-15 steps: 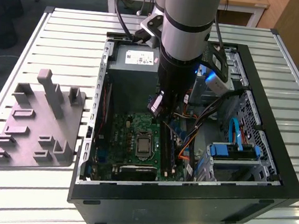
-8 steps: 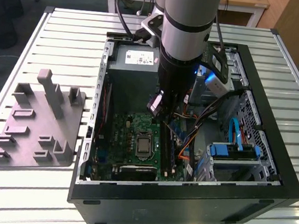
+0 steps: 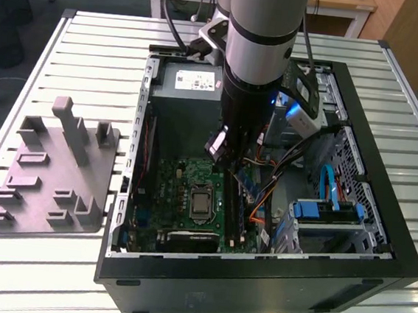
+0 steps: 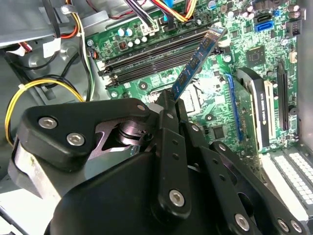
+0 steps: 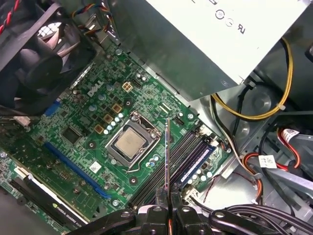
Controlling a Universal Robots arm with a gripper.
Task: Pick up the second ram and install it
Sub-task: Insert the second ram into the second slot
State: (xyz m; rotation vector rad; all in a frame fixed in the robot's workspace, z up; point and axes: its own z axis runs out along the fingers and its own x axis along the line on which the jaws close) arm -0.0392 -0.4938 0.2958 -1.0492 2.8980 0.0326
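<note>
Gripper (image 4: 172, 100) was down inside the open PC case (image 3: 256, 283), fingers pinched on one end of the second ram (image 4: 196, 58). The stick was held tilted over the memory slots (image 4: 146, 56), not seated. Couldn't tell whether its far end touched anything. Another memory stick (image 5: 198, 164) sat in the slot farthest from the CPU socket (image 5: 129, 143). It was crowded there: the power supply (image 5: 195, 39) loomed close to the slots, a yellow cable (image 5: 274, 110) looped past their end, and coloured wire plugs (image 4: 156, 17) sat just beyond them. An expansion card (image 4: 261, 112) was across the board, well clear. The grey fixture block (image 3: 55, 179) was outside on the slatted table (image 3: 94, 42), at the exterior view's left.
</note>
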